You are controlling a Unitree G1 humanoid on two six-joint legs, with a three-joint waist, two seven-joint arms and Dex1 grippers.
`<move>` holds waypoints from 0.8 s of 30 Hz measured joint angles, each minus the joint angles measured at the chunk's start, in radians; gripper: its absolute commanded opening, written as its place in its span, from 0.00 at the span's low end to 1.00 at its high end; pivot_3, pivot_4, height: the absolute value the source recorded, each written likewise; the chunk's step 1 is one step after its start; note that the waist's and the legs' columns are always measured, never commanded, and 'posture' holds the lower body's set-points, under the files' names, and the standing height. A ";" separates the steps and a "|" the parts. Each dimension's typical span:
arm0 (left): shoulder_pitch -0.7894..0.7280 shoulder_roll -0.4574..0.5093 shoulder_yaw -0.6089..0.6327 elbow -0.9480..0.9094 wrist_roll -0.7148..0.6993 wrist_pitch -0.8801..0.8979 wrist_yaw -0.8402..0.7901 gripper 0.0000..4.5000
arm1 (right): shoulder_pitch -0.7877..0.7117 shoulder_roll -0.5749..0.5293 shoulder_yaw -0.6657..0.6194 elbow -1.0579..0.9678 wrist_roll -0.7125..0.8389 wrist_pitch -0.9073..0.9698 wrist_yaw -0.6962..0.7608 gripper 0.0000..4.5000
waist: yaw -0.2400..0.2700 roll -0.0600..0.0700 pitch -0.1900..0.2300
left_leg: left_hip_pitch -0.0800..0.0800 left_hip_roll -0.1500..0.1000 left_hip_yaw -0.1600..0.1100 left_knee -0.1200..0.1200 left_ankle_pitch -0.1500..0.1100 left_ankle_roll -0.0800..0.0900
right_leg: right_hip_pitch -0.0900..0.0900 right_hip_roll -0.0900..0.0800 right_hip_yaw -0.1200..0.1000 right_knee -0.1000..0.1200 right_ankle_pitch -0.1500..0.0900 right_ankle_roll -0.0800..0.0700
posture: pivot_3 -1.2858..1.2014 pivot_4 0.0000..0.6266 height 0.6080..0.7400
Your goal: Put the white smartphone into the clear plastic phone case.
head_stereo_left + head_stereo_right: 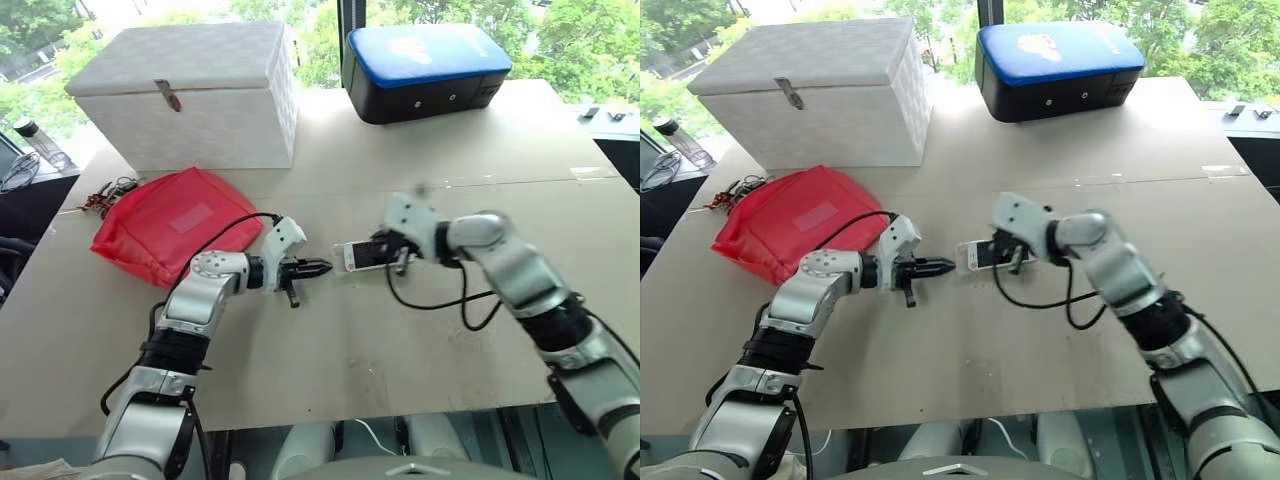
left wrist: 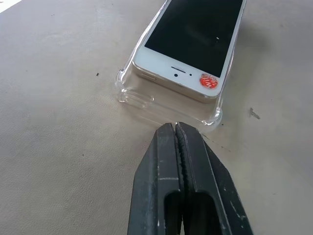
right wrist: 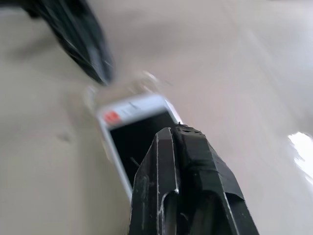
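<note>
The white smartphone (image 2: 193, 41) lies screen up on the table (image 1: 420, 330), with a red sticker beside its earpiece slit. It rests in the clear plastic phone case (image 2: 146, 100), whose near rim juts out past the phone's end. My left gripper (image 1: 318, 267) is shut, its tips right at that near case edge (image 2: 175, 128). My right gripper (image 1: 399, 258) is shut too and hangs over the phone's far half (image 3: 142, 127) with nothing between its fingers. The right wrist view is blurred.
A red bag (image 1: 170, 225) lies left of my left arm. A white lidded box (image 1: 190, 95) stands at the back left and a blue and black case (image 1: 425, 70) at the back middle. Keys (image 1: 108, 192) lie by the bag.
</note>
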 measured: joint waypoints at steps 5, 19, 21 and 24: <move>-0.001 0.000 0.003 -0.009 -0.001 0.020 0.011 0.00 | 0.031 -0.096 -0.018 0.077 -0.061 -0.023 -0.021 0.00 | -0.001 0.000 0.000 | 0.001 0.000 0.002 0.000 0.000 0.000 | 0.000 0.000 0.002 0.001 0.000 0.000 | 0.52 0.24 1.00; -0.022 -0.009 -0.008 -0.002 0.012 0.033 0.021 0.00 | -0.024 0.081 0.083 0.293 -0.145 -0.259 -0.010 0.00 | -0.004 -0.001 0.000 | 0.002 0.000 0.002 0.001 0.000 0.000 | 0.001 0.001 0.002 0.001 0.000 0.000 | 0.52 0.24 1.00; -0.022 -0.011 -0.006 -0.002 0.013 0.039 0.023 0.00 | -0.030 0.085 0.098 0.304 -0.168 -0.285 0.006 0.00 | -0.004 -0.001 0.000 | 0.002 0.000 0.002 0.001 0.000 0.000 | 0.002 0.001 0.002 0.001 0.000 0.000 | 0.52 0.24 1.00; -0.022 -0.013 -0.002 -0.003 0.012 0.053 0.026 0.00 | -0.036 0.089 0.107 0.312 -0.205 -0.312 0.022 0.00 | -0.005 -0.001 0.000 | 0.004 0.001 0.002 0.001 0.000 0.000 | 0.003 0.001 0.002 0.002 0.000 0.000 | 0.52 0.24 1.00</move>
